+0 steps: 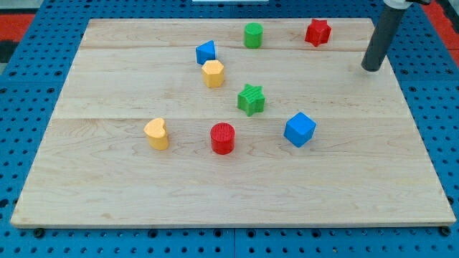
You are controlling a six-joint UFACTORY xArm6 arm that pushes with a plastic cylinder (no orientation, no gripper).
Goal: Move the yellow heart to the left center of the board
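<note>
The yellow heart (156, 133) lies on the wooden board (107, 179) at the left of its middle, toward the view's bottom. My tip (371, 68) is at the board's upper right, far from the heart and to the right of the red star (317, 32). It touches no block.
A red cylinder (223, 138) stands right of the heart. A blue cube (300, 129) is further right. A green star (251, 99) is at the centre. A yellow hexagon (213, 73), a blue block (206, 51) and a green cylinder (252, 35) lie toward the top.
</note>
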